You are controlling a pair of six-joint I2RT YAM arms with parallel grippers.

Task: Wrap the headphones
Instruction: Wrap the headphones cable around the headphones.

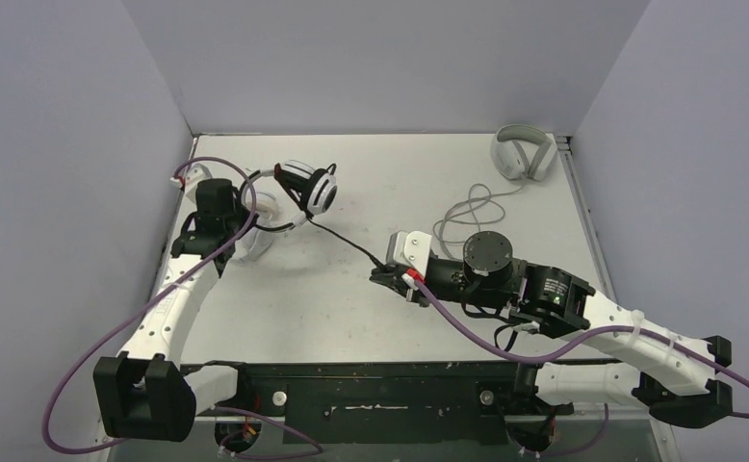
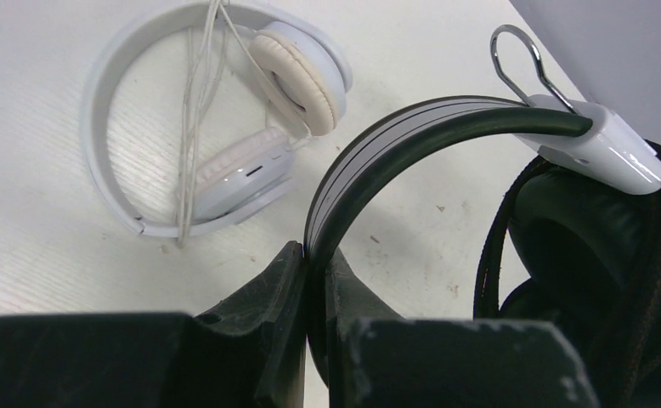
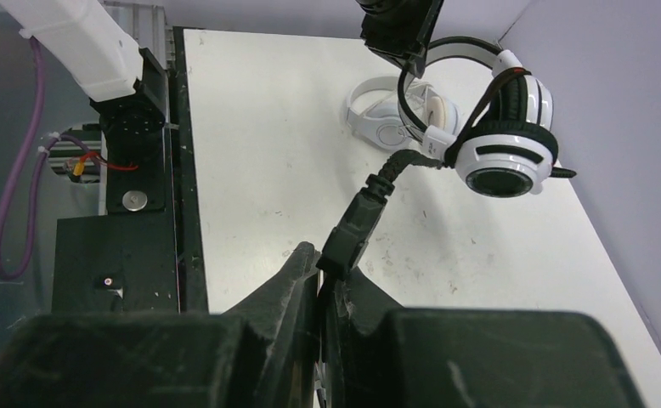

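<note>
The black-and-white headset [image 1: 311,187] is held off the table at the far left. My left gripper [image 2: 314,259] is shut on its black headband [image 2: 412,127]. Its black cable [image 1: 344,239] runs taut to my right gripper [image 3: 331,268], which is shut on the cable's plug end [image 3: 353,229]; the right gripper also shows in the top view [image 1: 387,274]. The headset shows in the right wrist view [image 3: 501,127] with cable wound round its cups. The small all-white pair [image 2: 217,119] lies flat on the table under the left gripper, its thin cable across it; it also shows in the right wrist view [image 3: 386,119].
A light grey over-ear pair [image 1: 523,152] lies at the far right corner, its long grey cable [image 1: 467,214] looping toward my right arm. Walls close off the table at the left, back and right. A black rail [image 1: 371,385] runs along the near edge.
</note>
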